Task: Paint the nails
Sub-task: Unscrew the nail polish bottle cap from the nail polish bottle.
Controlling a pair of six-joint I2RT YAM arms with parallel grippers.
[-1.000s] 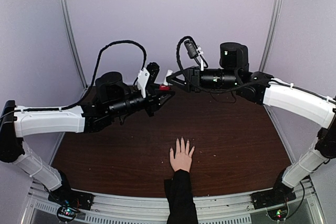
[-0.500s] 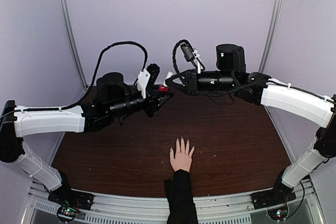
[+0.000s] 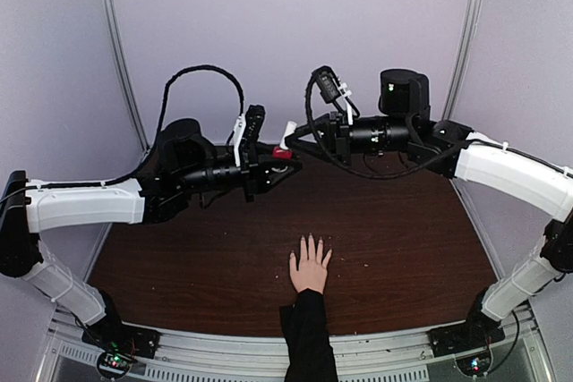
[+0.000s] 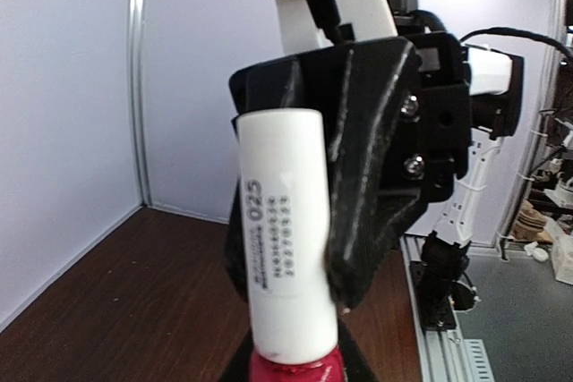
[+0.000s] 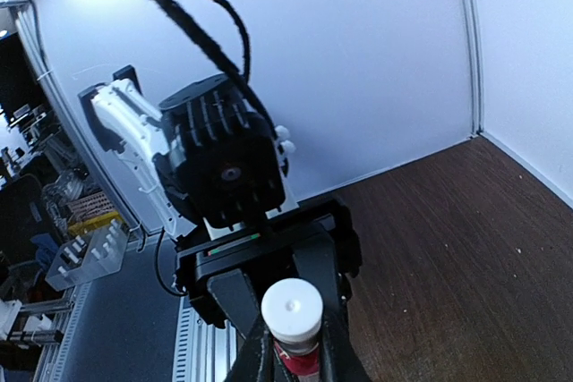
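A pale hand (image 3: 310, 267) in a black sleeve lies flat on the brown table (image 3: 403, 239) near the front edge. Its nails (image 3: 310, 240) are too small to tell their colour. Both arms meet in the air above the table's back. My left gripper (image 3: 276, 165) is shut on a small red bottle (image 3: 281, 154) (image 4: 295, 366). My right gripper (image 3: 295, 137) (image 5: 291, 355) is shut on the bottle's white cap (image 4: 282, 221) (image 5: 291, 308), with its fingers (image 4: 376, 167) on either side of it. The hand is out of both wrist views.
Pale walls enclose the back and sides. Metal rails (image 3: 116, 51) run up the back corners. A black cable (image 3: 201, 73) loops above the left arm. An aluminium frame (image 3: 233, 355) runs along the near edge.
The right wrist has turned about the cap, one way and back. The left gripper with the bottle has turned slightly. The hand has not moved.
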